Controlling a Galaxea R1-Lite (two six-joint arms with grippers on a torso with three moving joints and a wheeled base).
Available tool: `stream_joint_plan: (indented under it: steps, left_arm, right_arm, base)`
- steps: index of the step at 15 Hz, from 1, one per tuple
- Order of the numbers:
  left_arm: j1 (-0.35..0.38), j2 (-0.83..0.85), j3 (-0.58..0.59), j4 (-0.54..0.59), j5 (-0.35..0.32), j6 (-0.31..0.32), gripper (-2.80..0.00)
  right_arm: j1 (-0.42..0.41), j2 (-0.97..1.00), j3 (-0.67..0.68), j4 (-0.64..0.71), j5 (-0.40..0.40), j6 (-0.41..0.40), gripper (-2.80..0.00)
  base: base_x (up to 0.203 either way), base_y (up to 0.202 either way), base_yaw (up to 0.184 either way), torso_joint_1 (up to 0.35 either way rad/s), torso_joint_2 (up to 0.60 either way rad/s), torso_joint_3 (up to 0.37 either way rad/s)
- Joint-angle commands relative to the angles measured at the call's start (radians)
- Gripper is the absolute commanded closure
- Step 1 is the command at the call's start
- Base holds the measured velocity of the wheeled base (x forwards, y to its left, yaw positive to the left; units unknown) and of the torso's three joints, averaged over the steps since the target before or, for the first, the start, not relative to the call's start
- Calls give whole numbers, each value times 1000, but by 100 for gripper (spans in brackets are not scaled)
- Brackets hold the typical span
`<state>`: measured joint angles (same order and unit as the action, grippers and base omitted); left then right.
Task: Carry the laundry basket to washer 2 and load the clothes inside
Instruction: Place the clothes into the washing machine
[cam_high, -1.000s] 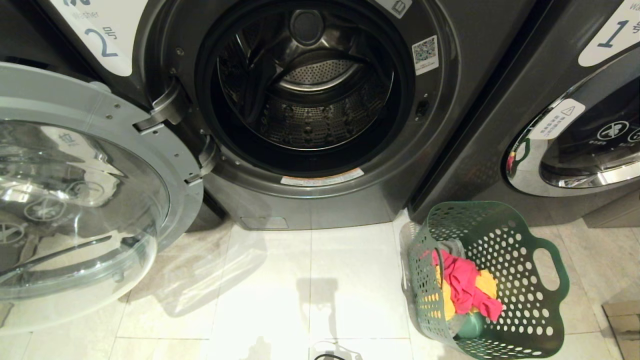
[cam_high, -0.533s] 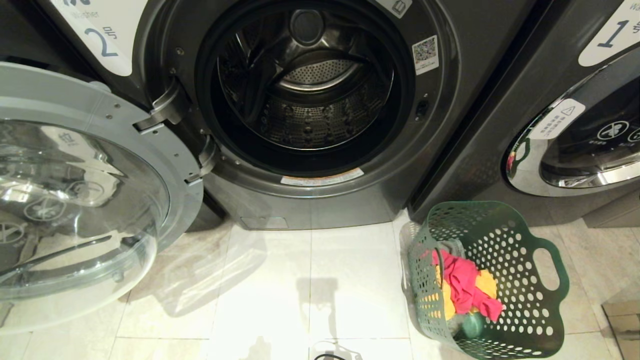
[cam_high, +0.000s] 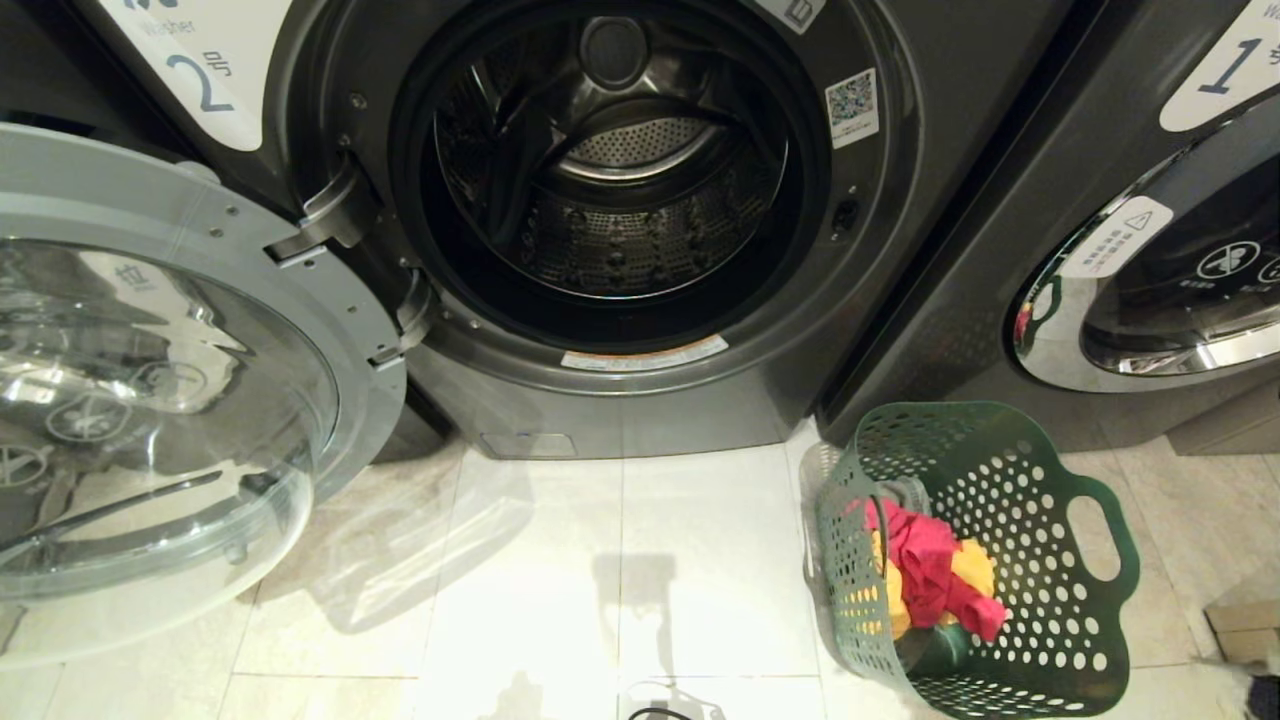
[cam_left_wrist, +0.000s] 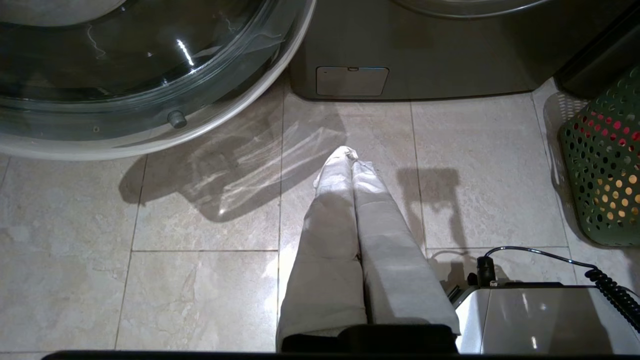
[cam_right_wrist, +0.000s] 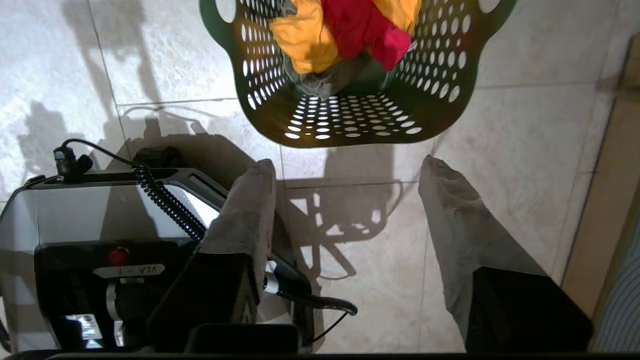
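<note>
laundry basket (cam_high: 1010, 560): green, perforated, red/yellow clothes | right end effector (cam_right_wrist: 345, 170) spread | left end effector (cam_left_wrist: 352, 155) closed

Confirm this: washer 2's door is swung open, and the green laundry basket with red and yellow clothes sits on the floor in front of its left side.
Wrong side. The laundry basket sits by the right front corner of washer 2, near washer 1, as the head view shows. The door is open, and red and yellow clothes are in the basket.

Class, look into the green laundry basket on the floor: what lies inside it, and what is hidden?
Inside the laundry basket lie a red garment over yellow cloth, with something dark green below. Whatever lies beneath the pile is covered.
</note>
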<state>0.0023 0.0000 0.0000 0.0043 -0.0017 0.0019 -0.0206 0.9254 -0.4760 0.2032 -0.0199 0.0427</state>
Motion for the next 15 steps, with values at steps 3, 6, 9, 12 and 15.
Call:
stream_joint_plan:
  steps: [3, 6, 9, 12, 15]
  left_arm:
    - [1, 2, 0, 0, 0, 0, 0]
    - [1, 2, 0, 0, 0, 0, 0]
    - [1, 2, 0, 0, 0, 0, 0]
    - [1, 2, 0, 0, 0, 0, 0]
    - [1, 2, 0, 0, 0, 0, 0]
  right_arm:
    - [-5, 486, 96, -358, 0, 47, -280]
    - [-44, 756, 148, -681, -4, 57, -280]
    - [-123, 953, 135, -903, -4, 53, -280]
    - [-185, 1107, 15, -942, 25, 52, -280]
    - [-217, 1279, -152, -949, 50, 50, -280]
  base:
    - [0, 0, 0, 0, 0, 0]
    - [0, 0, 0, 0, 0, 0]
    - [0, 0, 0, 0, 0, 0]
    - [0, 0, 0, 0, 0, 0]
    - [0, 0, 0, 0, 0, 0]
